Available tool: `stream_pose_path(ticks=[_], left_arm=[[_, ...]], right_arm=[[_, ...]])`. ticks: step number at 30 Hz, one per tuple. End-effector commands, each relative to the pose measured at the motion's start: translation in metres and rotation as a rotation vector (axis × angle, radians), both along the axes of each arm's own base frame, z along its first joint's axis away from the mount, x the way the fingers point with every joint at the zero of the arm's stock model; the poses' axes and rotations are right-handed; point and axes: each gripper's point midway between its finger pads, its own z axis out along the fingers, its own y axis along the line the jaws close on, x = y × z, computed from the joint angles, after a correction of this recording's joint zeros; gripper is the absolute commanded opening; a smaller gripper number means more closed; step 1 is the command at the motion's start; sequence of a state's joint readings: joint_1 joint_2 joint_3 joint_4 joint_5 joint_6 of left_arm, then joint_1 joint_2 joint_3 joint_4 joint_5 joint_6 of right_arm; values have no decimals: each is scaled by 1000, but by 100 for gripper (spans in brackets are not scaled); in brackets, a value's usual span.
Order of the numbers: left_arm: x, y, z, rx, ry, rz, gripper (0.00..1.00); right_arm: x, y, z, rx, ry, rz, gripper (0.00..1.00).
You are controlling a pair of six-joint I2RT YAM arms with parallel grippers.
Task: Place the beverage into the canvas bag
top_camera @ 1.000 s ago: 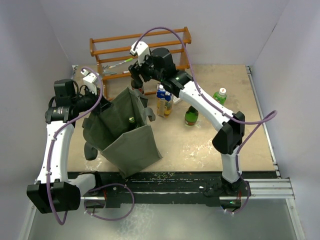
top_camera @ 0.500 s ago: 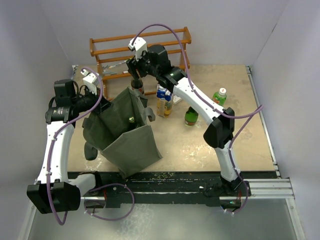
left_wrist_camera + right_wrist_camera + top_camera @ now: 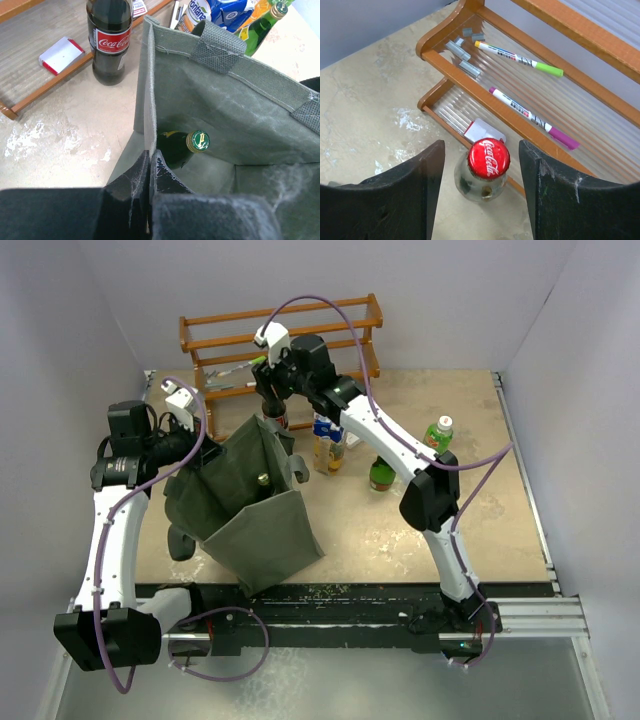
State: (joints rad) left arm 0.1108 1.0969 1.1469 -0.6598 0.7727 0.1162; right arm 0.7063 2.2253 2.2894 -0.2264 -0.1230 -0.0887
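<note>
My left tool (image 3: 150,172) is pressed together on the near wall of the canvas bag (image 3: 225,100), pinching the cloth at its rim, and the bag's mouth gapes open on the bench (image 3: 420,530). A dark bottle (image 3: 197,141) with a green cap sits at the bottom of the bag, close to its right wall. The cola bottle (image 3: 489,157), the beverage of the task, is outside the bag. It stands upright on the bench just beyond the bag's far corner, close to it, though I cannot tell whether the two touch. My right tool (image 3: 481,150) hangs directly above that bottle with its fingers (image 3: 400,190) spread wide, one on each side of the red cap and clear of it, gripping nothing. Behind the bag, past the cola bottle, a wooden rack (image 3: 280,340) stands at the back of the bench. A green-tipped marker (image 3: 520,58) and a purple-tipped marker (image 3: 532,117) lie on its slatted shelves, and a small white and red box (image 3: 482,132) lies on the lowest shelf just behind the cola bottle. Seen from overhead, juice cartons (image 3: 328,440) stand in a cluster just right of the bag's far side, near one of its loop handles (image 3: 217,47). Farther right of the bag a green glass bottle (image 3: 381,472) stands alone, and farther still a small green bottle (image 3: 440,430) with a white cap.
</note>
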Motion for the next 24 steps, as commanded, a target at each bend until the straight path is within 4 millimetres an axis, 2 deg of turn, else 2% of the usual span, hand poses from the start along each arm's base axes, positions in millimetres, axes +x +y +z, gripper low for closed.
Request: stream_pose_path(ticks=[1, 12, 14, 19, 24], left_arm=[[-2, 0, -1, 11, -20, -4, 0], [-3, 0, 0, 13, -25, -5, 0], [-3, 1, 0, 14, -25, -3, 0], [-3, 1, 0, 14, -26, -3, 0], [-3, 0, 0, 14, -26, -4, 0]], right_arm=[[2, 7, 36, 79, -55, 19, 62], [7, 11, 33, 85, -58, 23, 49], [6, 10, 27, 70, -41, 23, 47], [10, 8, 22, 66, -34, 12, 52], [12, 7, 14, 60, -18, 8, 53]])
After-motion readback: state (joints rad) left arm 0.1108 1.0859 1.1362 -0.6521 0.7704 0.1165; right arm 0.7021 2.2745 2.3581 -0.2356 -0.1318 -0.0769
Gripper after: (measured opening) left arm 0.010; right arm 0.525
